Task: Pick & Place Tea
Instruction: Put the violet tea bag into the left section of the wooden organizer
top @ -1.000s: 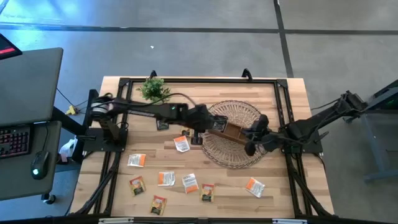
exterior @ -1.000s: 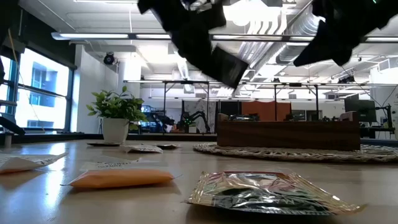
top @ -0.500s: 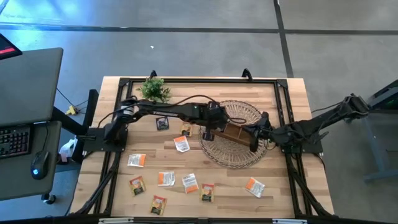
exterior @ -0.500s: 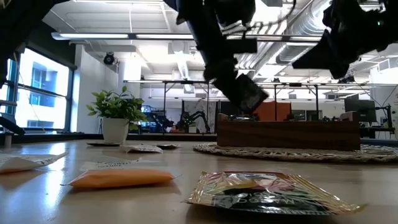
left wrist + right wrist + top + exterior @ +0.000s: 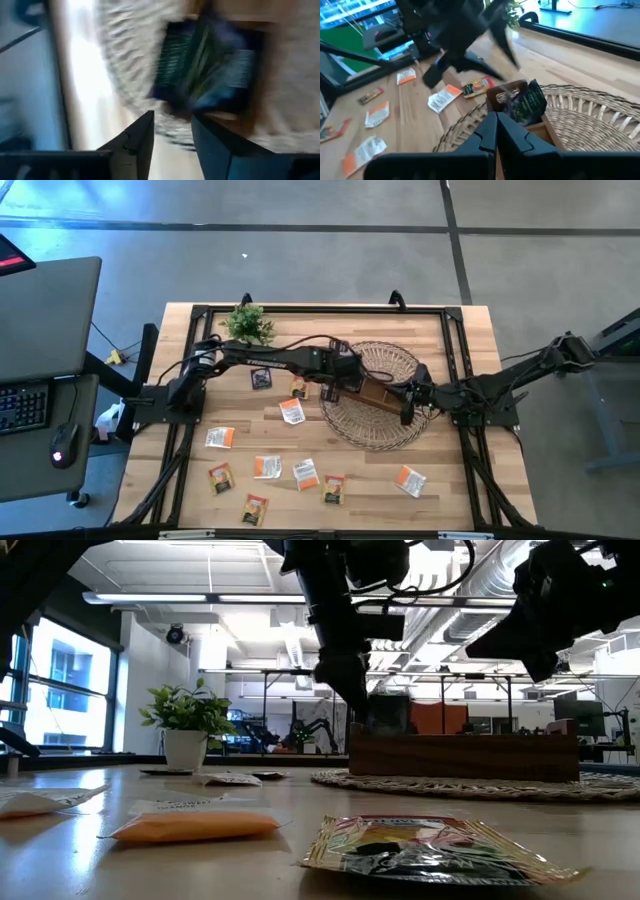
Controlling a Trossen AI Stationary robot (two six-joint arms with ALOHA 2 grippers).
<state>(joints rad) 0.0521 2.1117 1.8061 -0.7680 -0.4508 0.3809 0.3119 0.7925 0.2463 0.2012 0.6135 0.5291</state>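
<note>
A black tea packet [image 5: 527, 104] stands tilted in the end compartment of the brown wooden tray [image 5: 372, 392], leaning on its wall. The tray lies in the wicker basket [image 5: 375, 432]. My left gripper [image 5: 338, 383] hangs open just above that end of the tray, and the packet [image 5: 205, 70] lies beyond its fingertips, apart from them. My right gripper [image 5: 405, 408] is shut with nothing in it. It hovers over the basket by the tray's other end, and the low view shows this gripper [image 5: 535, 655] well above the tray [image 5: 465, 755]. Several more tea packets [image 5: 267, 467] lie flat on the table.
A small green plant [image 5: 247, 323] stands at the far left. Loose packets are spread over the near left and middle of the table, with one [image 5: 409, 479] near the right. Two packets [image 5: 298, 387] and a black one [image 5: 262, 379] lie just left of the basket.
My left gripper has carried the black packet toward the table's right and down over the tray's left end. There it opened and let go. The packet has dropped into the tray's end compartment and stands tilted there.
</note>
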